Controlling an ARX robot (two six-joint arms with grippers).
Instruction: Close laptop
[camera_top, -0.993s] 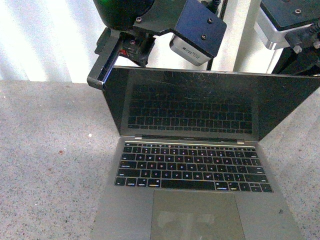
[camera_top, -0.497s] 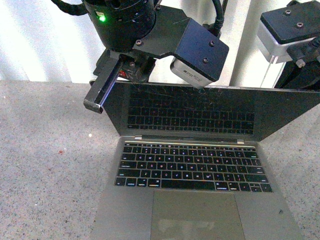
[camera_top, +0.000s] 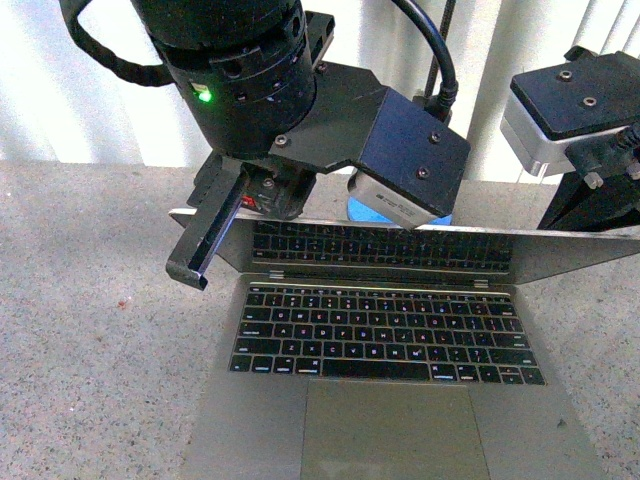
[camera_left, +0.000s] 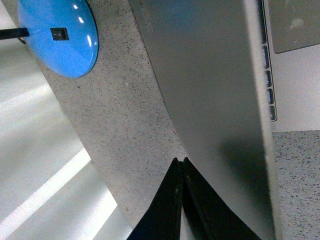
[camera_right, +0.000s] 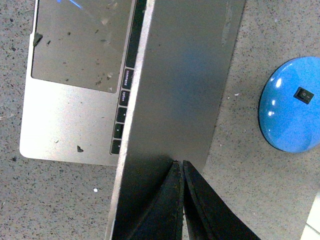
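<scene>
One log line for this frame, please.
laptop: open, lid tilted forward | left gripper: shut, at lid back | right gripper: shut, at lid back

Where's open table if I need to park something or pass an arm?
The widest bare table is left of the laptop. Right of it only a thin strip shows. Behind the lid is crowded: left arm, right arm, blue round base.

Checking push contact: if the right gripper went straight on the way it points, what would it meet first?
The lid of the laptop: the right gripper, shut, seems to touch its grey back near a corner, though depth is unclear.
</scene>
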